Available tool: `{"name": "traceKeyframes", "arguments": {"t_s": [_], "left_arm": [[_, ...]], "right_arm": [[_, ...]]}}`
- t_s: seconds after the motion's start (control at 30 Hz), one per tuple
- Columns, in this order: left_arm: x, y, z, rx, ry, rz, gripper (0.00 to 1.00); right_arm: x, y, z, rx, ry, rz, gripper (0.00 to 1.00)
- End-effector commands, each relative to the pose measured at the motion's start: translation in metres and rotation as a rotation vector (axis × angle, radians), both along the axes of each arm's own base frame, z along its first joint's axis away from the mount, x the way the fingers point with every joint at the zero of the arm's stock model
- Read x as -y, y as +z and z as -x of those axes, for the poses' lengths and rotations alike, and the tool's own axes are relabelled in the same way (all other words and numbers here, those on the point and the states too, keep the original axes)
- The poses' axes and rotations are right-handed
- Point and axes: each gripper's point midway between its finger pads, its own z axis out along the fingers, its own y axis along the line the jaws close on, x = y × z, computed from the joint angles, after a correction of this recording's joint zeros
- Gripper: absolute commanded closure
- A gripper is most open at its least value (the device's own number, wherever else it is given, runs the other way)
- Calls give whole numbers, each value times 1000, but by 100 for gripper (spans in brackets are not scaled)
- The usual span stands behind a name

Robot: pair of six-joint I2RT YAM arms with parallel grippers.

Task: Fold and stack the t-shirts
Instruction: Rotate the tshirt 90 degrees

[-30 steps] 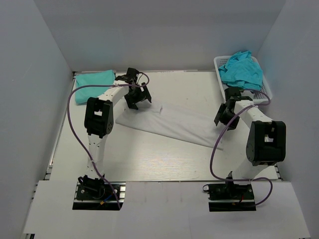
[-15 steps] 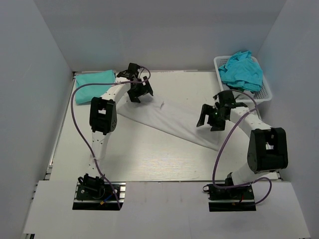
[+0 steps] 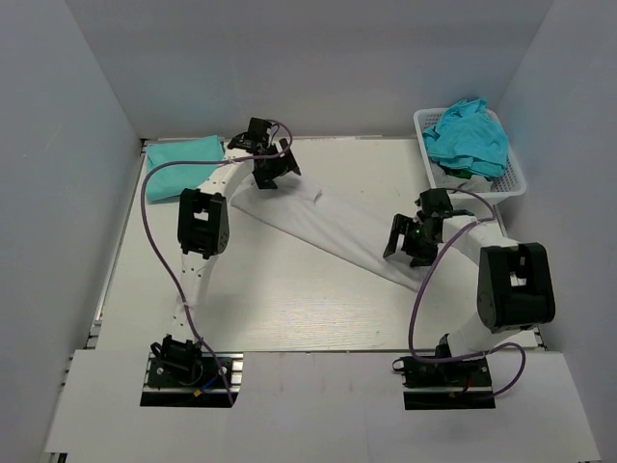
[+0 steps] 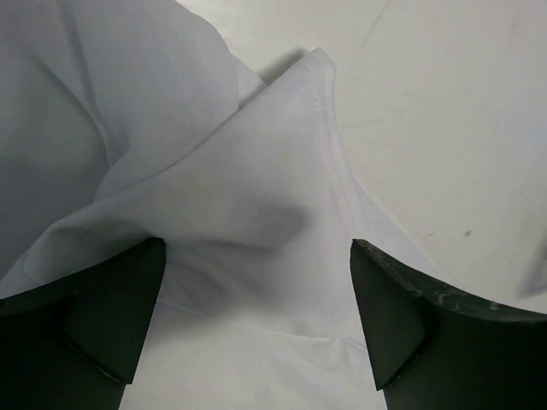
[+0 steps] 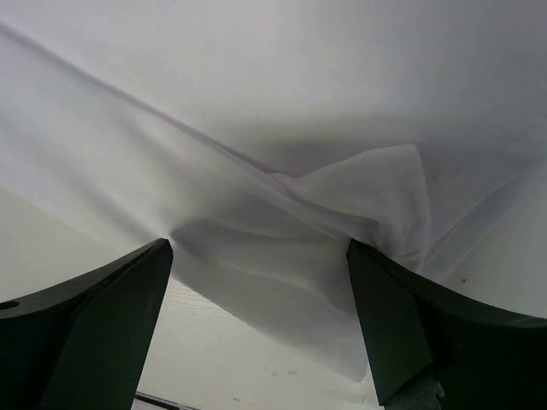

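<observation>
The white t-shirt (image 3: 328, 224) runs 10 to 4 o'clock; left gripper (image 3: 274, 179) and right gripper (image 3: 405, 253) straddle opposite ends (both jaws apart).

White arm links (image 3: 195, 280), black joint housings (image 3: 203, 222), dark wedge-shaped fingers (image 4: 98, 316), purple cables (image 3: 143, 198), black base plates (image 3: 188, 374).

The white shirt (image 3: 333, 227) mid-worktop is plain. The worktop (image 3: 280, 299) is off-white. At the far left corner is a plain teal shirt (image 3: 181, 154). At the far right corner, teal shirts (image 3: 469, 137) fill a white lattice basket (image 3: 519, 178). The left gripper (image 3: 272, 180) and right gripper (image 3: 403, 246) are black, and the cables (image 3: 145, 207) purple.
</observation>
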Motion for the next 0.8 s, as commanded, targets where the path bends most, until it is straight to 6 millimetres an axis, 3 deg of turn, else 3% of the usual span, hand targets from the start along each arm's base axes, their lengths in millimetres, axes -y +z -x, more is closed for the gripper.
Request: {"name": "traceKeyframes", "arguments": {"t_s": [0.0, 0.07, 0.1, 0.13, 0.17, 0.2, 0.23, 0.27, 0.33, 0.4, 0.43, 0.5, 0.57, 0.7, 0.77], "left_arm": [[10, -48, -9, -41, -10, 77, 0], [29, -32, -31, 32, -15, 186, 0], [50, -32, -32, 42, -57, 246, 0], [56, -20, -39, 80, -61, 280, 0], [74, -19, -44, 124, -101, 330, 0], [89, -19, -42, 130, -115, 358, 0], [91, -11, -47, 153, -107, 376, 0], [100, -11, -49, 168, -102, 377, 0], [108, 0, -59, 221, -80, 405, 0], [108, -2, -69, 250, -38, 421, 0], [107, 0, -73, 263, -26, 425, 0], [107, 1, -80, 283, 4, 438, 0], [107, -8, -87, 291, 45, 455, 0], [101, -8, -99, 325, 106, 443, 0], [97, -7, -105, 342, 138, 433, 0]], "right_arm": [[-3, -32, 59, -122, 82, 30, 10], [-33, -21, 73, -108, 163, -58, 10], [-50, -16, 79, -106, 224, -87, 10], [-70, -14, 94, -131, 313, -101, 10], [-90, -12, 105, -146, 401, -104, 10], [-100, -11, 109, -146, 445, -104, 10], [-123, -1, 108, -109, 531, -121, 10], [-140, -9, 124, -131, 660, -128, 10], [-164, -10, 130, -128, 768, -131, 10], [-179, -12, 139, -138, 911, -115, 10], [-202, -4, 134, -94, 984, -134, 10], [-216, -5, 139, -103, 1085, -120, 10], [-248, 16, 141, -66, 1164, -201, 10], [-266, 22, 146, -58, 1230, -195, 10], [-262, 24, 149, -55, 1229, -196, 10]]}}
